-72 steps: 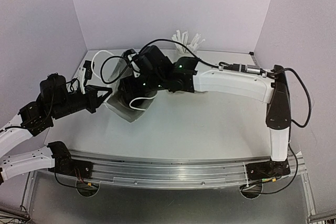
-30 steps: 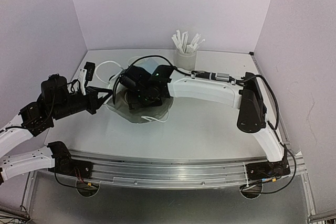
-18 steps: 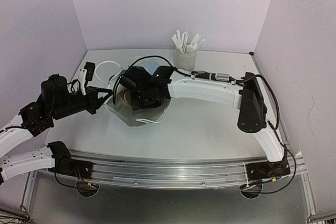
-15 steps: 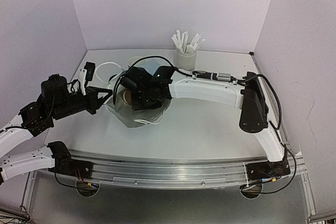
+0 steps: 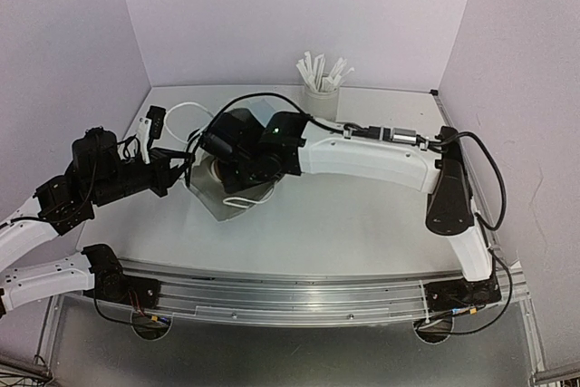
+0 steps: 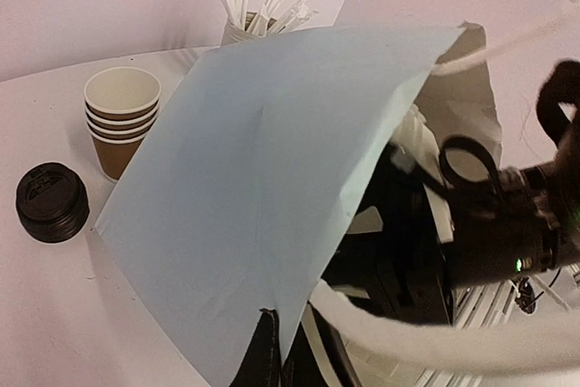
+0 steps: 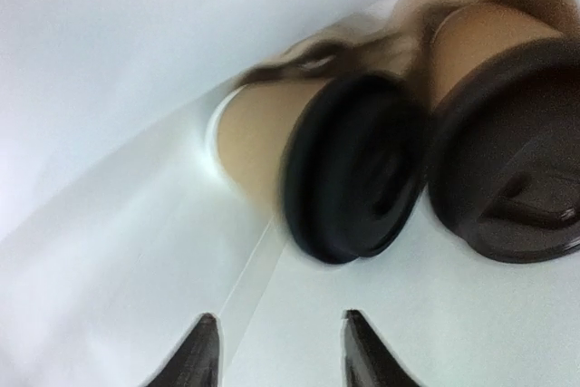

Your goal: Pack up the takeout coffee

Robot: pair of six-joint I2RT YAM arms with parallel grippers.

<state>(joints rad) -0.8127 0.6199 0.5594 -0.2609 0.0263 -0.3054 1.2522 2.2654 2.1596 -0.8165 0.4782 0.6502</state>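
Two takeout coffees, brown kraft cups with black lids (image 7: 353, 178) (image 7: 507, 160), lie on their sides inside a pale blue paper bag (image 6: 272, 178). My right gripper (image 7: 281, 351) is inside the bag, open and empty, just short of the nearer lid. My left gripper (image 6: 272, 364) is shut on the bag's lower edge and holds its mouth up. In the top view the bag (image 5: 217, 201) lies left of centre, with the left gripper (image 5: 178, 174) at its left edge and the right wrist over its mouth. A stack of empty kraft cups (image 6: 122, 120) and black lids (image 6: 52, 201) stand beside the bag.
A white cup of paper-wrapped straws (image 5: 320, 88) stands at the back of the table. A white cord handle (image 6: 435, 337) of the bag loops across the left wrist view. Purple walls close in the left, back and right.
The right arm dropped from above the bag into its mouth, then drew back slightly as its elbow swung right. The bag shifted a little. The left gripper kept its hold.
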